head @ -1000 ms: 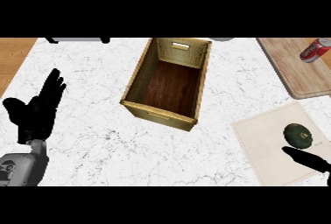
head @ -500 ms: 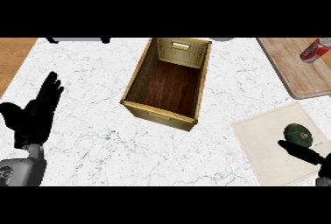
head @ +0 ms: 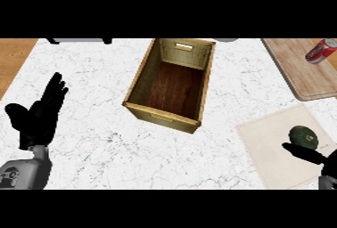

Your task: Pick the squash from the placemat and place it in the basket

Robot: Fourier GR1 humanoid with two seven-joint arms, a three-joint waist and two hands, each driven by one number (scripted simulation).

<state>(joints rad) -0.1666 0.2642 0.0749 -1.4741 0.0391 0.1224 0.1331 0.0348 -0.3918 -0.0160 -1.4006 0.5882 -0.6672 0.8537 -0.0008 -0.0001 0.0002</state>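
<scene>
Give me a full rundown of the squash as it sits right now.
The squash is small, rounded and dark green with a faintly mottled skin. It lies on the beige placemat near the counter's right edge, well apart from the wooden basket. The right hand sits just below it in the head view, a finger reaching its lower edge; whether they touch I cannot tell. Nothing is curled round it, so it is not yet lifted.

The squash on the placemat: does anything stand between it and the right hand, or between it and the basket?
Nothing visible does. The right hand is just below the squash on the placemat, with nothing between them. From the squash to the basket there is only bare placemat and counter; the cutting board and can lie aside, further back.
</scene>
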